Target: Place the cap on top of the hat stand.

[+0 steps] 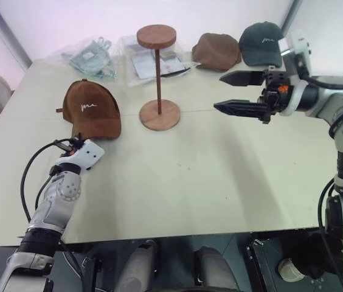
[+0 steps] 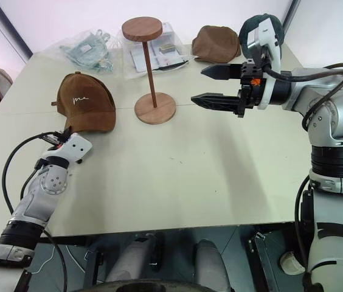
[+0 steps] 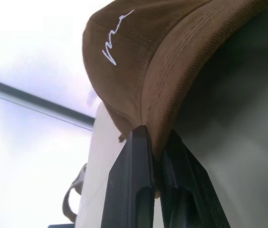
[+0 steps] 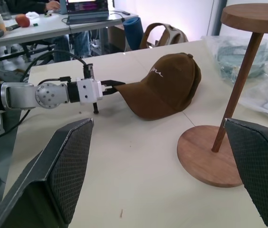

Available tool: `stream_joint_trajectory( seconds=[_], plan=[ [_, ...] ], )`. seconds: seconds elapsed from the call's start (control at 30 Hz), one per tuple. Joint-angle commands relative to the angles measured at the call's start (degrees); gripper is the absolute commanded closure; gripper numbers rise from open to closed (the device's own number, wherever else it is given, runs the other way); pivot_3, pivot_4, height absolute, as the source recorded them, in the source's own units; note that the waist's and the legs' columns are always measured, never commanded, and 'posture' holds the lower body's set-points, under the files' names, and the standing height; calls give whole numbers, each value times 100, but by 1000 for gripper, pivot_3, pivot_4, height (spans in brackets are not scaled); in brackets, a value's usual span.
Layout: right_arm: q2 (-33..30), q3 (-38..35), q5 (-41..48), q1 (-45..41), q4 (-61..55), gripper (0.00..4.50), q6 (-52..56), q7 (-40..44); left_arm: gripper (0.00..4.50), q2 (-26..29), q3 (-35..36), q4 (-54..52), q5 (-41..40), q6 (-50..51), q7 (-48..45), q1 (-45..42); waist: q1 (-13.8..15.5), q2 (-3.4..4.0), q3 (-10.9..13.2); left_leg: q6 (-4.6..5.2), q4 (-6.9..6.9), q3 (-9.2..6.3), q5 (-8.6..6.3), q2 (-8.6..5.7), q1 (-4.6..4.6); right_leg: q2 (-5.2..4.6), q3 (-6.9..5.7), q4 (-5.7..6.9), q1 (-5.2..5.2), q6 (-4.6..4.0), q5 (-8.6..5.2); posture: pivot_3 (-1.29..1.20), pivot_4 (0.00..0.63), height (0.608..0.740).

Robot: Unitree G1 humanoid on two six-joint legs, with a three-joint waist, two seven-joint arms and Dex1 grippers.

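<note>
Cap [image 1: 91,109]: rust-brown, soft suede-like crown with a stiffer curved brim, likely light and prone to flop; resting on the tabletop [image 1: 220,176] just beside the hat stand [image 1: 159,76]. The brim edge is the firmest hold. Left gripper [image 3: 157,156]: fingers pressed together, pinching the brim edge. Right gripper [image 1: 238,92]: fingers spread, hovering empty above the tabletop, on the stand's other side.
</note>
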Motion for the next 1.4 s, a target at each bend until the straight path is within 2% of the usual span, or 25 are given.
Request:
stream_joint_trajectory(
  seconds=[0.03, 0.37, 0.63, 1.0, 1.4],
  plan=[
    [-93, -142, 68, -108, -89, 0, -65, 32, 4369, -15, 397, -560, 206, -79, 516, 93, 11, -3, 2, 0, 0, 0, 0, 0, -4, 0, 0, 0, -3, 0, 0, 0, 150, 740],
    [-32, -39, 13, -263, 50, 0, -117, 107, 4369, -508, 697, -1914, 692, 39, 1156, 162, 27, -7, 4, 0, 4, 0, 0, -2, -6, -2, -3, -1, 1, 2, 1, 0, 150, 740],
    [3, -26, 3, -370, 107, 0, -114, 157, 4369, -1022, 524, -2457, 880, 250, 1044, -823, 42, -23, 12, 0, 10, 0, 0, -2, -7, 1, -12, -1, 6, 4, 2, 0, 150, 740],
    [25, -98, 9, -266, 27, 0, -180, 93, 4369, -1633, 8, -1931, 1059, 274, 1028, -2369, 31, -30, 15, 1, 15, 1, 1, -2, -9, 7, -18, -1, 7, 6, 3, 0, 150, 740],
    [36, -165, 92, -105, -147, 0, -153, -54, 4369, -2029, -515, -1571, 1349, 12, 1189, -2568, 37, -32, 16, 1, 19, 1, 1, -2, -10, 8, -17, -1, 8, 8, 4, 0, 150, 740]
  ],
)
